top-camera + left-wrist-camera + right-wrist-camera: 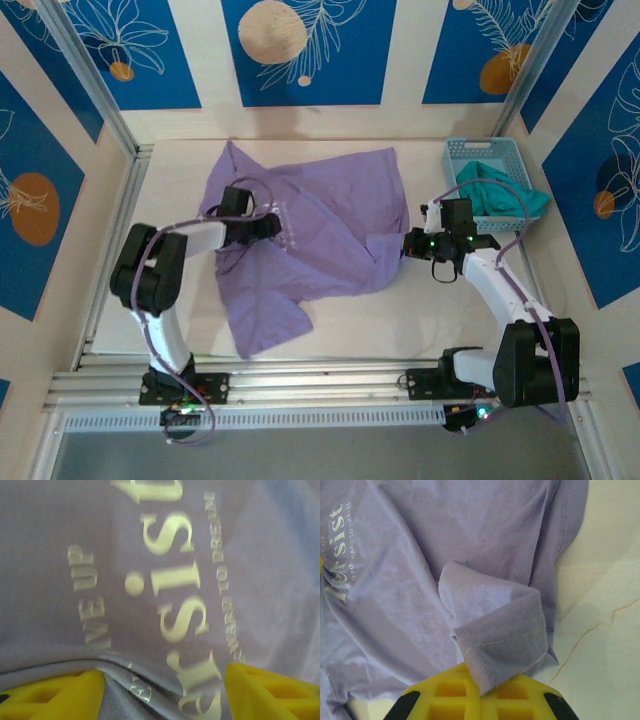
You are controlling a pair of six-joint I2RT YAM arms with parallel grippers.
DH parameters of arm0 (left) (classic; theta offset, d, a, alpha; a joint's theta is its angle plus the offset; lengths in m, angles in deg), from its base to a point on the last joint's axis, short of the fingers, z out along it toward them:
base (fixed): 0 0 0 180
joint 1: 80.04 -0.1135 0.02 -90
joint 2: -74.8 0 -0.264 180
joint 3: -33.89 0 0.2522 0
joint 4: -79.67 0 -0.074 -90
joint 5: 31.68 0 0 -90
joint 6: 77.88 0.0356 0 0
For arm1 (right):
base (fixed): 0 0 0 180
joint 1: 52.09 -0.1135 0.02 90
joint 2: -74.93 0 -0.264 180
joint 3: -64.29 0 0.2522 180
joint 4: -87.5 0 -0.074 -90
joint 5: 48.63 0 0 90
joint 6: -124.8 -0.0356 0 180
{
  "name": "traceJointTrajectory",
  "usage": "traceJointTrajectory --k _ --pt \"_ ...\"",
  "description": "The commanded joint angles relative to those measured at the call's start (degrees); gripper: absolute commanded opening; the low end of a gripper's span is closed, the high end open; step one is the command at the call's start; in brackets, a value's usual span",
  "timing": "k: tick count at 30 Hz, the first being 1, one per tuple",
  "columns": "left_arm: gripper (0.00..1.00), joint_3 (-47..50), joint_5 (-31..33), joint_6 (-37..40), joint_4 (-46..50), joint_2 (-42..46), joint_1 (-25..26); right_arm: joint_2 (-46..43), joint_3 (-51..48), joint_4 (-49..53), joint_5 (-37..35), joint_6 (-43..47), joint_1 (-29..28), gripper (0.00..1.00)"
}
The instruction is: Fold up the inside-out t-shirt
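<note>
Inside-out t-shirt (pixel 320 215) lies rumpled across the middle-to-back of the table (pixel 400 320), with one lobe trailing toward the near edge, left of centre. Right gripper (pixel 480 700) is clenched on a hemmed flap (pixel 505 640) at the shirt's right edge, probably a sleeve cuff. Only a thin bite of cloth sits in the jaws, so a quick pull could strip it out, or drag the whole shirt sideways instead of folding it. Left gripper (pixel 268 226) is down on the chest by the lettering (pixel 175 590), jaws released and wide. A ridge of fabric is bunched between the fingers (pixel 50 695) but not pinched. Risk: if it closes there it grabs mid-panel, maybe both layers, and any lift makes a tent rather than a clean fold. If it doesn't grip, nothing anchors the cloth against the right arm's pull. Shirt isn't flat, so creases and overlapping layers would get locked into the fold. Nearby: blue basket (pixel 455 150) in the back right corner of the table, teal garment (pixel 500 195) spilling over its right rim, close to the right arm. An outward swing could snag it.
</note>
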Motion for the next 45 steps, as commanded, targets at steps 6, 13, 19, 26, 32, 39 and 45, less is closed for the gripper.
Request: traceJointTrajectory --k 6,13,19,26,32,39,45 --pt "0.66 -9.51 -2.8 3.48 8.19 0.52 -1.78 1.25 1.79 -0.4 -0.11 -0.64 -1.0 0.0" --pt "0.68 21.47 11.11 1.42 14.46 33.73 1.09 -1.8 -0.34 -0.69 0.19 -0.95 -2.42 0.0" --pt "0.68 33.4 21.66 -5.69 36.01 56.88 2.9 -3.2 -0.62 -0.95 -0.35 -0.85 -4.01 0.0" --pt "0.67 36.57 18.0 -9.95 36.57 53.87 5.22 -3.37 -0.79 -1.53 0.47 -0.81 -4.1 0.0" --pt "0.52 38.6 17.19 -12.57 35.82 52.72 8.92 -3.57 -0.8 -1.49 0.05 -0.6 -4.03 0.0" --pt "0.23 40.48 15.51 -13.84 33.0 49.91 11.54 -3.89 -0.77 -1.14 -0.62 -0.48 -3.93 0.0" --pt "0.0 38.94 19.78 -12.99 32.32 52.9 11.46 -3.92 -0.46 -1.35 -1.34 -0.73 -3.78 0.0"
